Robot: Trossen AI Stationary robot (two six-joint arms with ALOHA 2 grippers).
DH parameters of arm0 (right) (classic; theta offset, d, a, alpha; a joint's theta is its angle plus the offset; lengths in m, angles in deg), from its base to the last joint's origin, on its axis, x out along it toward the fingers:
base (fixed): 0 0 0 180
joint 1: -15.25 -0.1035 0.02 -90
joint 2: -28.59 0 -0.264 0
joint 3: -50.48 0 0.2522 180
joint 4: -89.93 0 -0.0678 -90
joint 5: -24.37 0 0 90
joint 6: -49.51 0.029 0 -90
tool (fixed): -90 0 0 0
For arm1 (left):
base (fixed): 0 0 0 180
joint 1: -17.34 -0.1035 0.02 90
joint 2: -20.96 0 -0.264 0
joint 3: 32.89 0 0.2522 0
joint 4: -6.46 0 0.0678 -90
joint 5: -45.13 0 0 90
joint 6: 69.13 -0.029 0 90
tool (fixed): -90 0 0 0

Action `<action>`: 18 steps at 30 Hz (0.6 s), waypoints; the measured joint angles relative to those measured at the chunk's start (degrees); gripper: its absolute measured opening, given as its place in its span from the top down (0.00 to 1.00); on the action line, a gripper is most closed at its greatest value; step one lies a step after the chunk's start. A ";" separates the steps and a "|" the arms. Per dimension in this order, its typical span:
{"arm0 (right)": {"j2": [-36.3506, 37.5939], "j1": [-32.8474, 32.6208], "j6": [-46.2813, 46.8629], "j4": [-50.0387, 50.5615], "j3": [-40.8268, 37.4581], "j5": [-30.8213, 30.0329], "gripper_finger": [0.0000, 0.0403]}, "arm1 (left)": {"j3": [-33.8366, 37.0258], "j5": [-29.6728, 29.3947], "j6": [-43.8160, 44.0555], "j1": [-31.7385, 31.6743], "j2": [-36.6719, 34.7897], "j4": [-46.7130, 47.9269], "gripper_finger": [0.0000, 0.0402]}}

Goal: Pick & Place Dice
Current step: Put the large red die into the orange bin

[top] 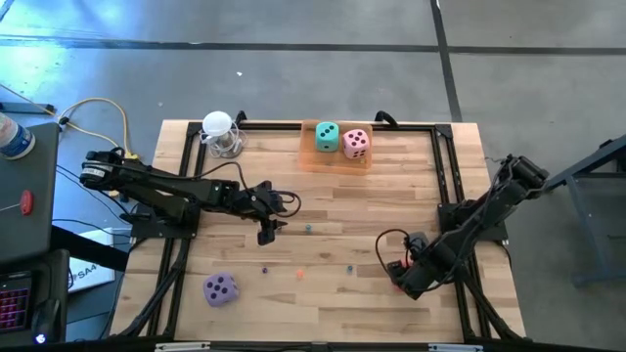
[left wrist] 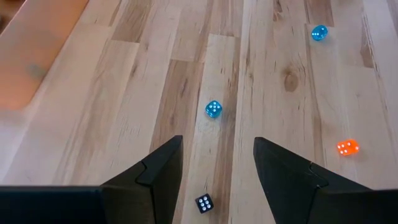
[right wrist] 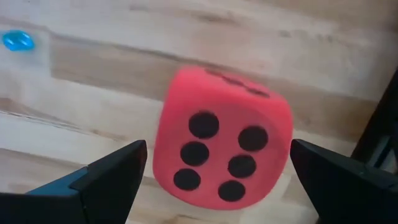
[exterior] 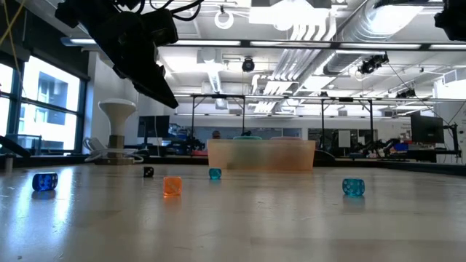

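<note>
We noted the right hand [right wrist: 214, 180] spread fully open around the red die [right wrist: 221, 143], gripping nothing yet, low at the near right of the worktop [top: 323, 205]. Closing off-centre might squeeze the soft cube out sideways. The left hand [left wrist: 217, 180] hovered half open and empty over small beads. The purple die [top: 219, 288] lay near left; the teal die [top: 327, 137] and pink die [top: 356, 144] sat in the orange tray [top: 335, 161].

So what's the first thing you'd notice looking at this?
The big red die fills the right wrist view, sitting between the open right gripper near the table's front right. Next, the teal die and pink die sit side by side in the orange tray at the back edge.
</note>
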State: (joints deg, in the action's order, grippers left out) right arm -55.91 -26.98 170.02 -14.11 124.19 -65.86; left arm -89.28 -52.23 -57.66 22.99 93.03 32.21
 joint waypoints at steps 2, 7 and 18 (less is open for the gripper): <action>-1.12 0.12 0.00 -0.15 0.00 2.63 0.03 | 0.00 -0.01 0.01 0.00 0.00 0.00 0.53; -2.74 0.43 -0.17 -1.86 0.15 3.20 0.03 | 0.00 -0.01 -0.05 0.00 0.02 0.00 0.53; -3.13 0.39 -0.26 -4.06 0.11 1.75 0.03 | 0.00 -0.01 -0.07 0.00 0.00 0.00 0.53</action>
State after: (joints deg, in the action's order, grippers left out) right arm -59.04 -26.59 169.76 -18.17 124.30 -64.12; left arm -89.28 -52.24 -57.73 22.99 93.03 32.21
